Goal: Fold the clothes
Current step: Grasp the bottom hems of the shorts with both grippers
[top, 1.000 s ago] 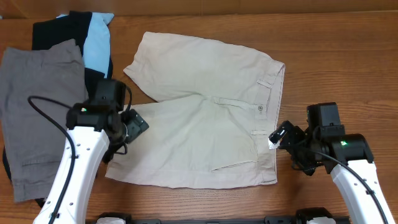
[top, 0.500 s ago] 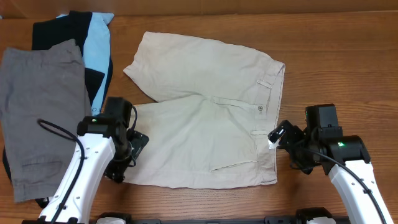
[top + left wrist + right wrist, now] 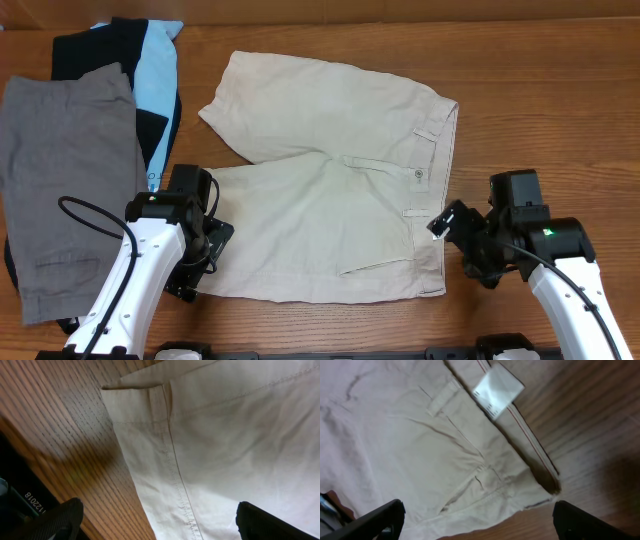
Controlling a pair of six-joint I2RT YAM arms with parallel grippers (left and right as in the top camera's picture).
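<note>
The pale beige shorts (image 3: pixel 330 190) lie flat in the middle of the table, waistband to the right, legs to the left. My left gripper (image 3: pixel 205 262) is open over the hem corner of the near leg (image 3: pixel 165 460), with the hem edge between its fingers. My right gripper (image 3: pixel 455 235) is open over the near waistband corner (image 3: pixel 540 480), beside the small white inner label (image 3: pixel 497 389). A slit pocket (image 3: pixel 465 485) shows below that gripper. Neither gripper holds cloth.
Grey shorts (image 3: pixel 60 180) lie at the left, partly over a black and light-blue garment (image 3: pixel 150 70). The wooden table (image 3: pixel 540 100) shows to the right of the beige shorts and along the front edge.
My left gripper has moved toward the front edge, down along the near leg's hem to its lower corner. My right gripper has shifted slightly toward the front.
</note>
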